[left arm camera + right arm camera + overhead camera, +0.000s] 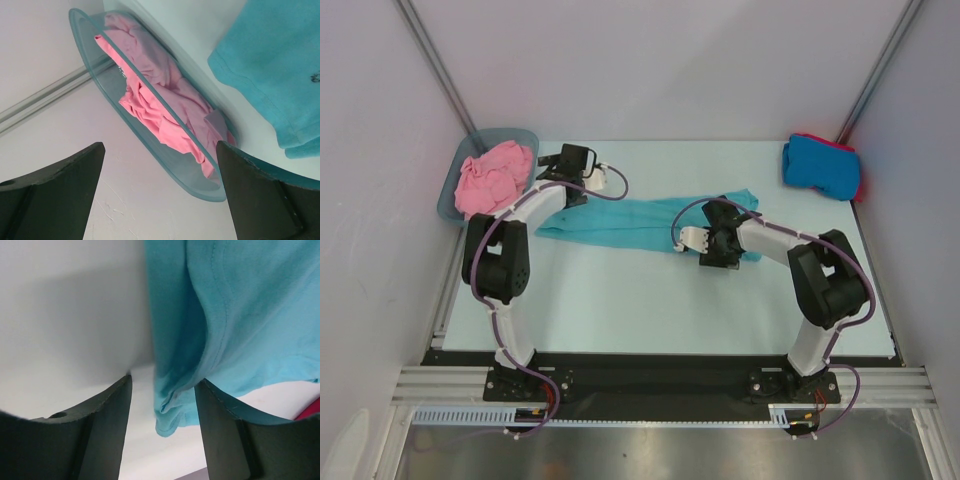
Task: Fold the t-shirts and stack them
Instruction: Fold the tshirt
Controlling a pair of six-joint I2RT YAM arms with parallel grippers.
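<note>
A teal t-shirt (620,222) lies stretched in a long band across the middle of the table. Its right end sits under my right gripper (728,218). In the right wrist view a bunched hem of the teal t-shirt (172,415) hangs between the parted fingers of the right gripper (164,380), closer to the right finger (225,435). A crumpled pink t-shirt (495,178) fills the tub. My left gripper (550,171) hovers beside the tub, wide open and holding nothing (160,150). A folded bright blue t-shirt (820,165) rests on a red t-shirt (859,185) at the back right.
The grey-blue plastic tub (450,205) stands at the table's back left corner, against the left wall. Its rim (150,150) lies just ahead of the left fingers. White walls close in the table on three sides.
</note>
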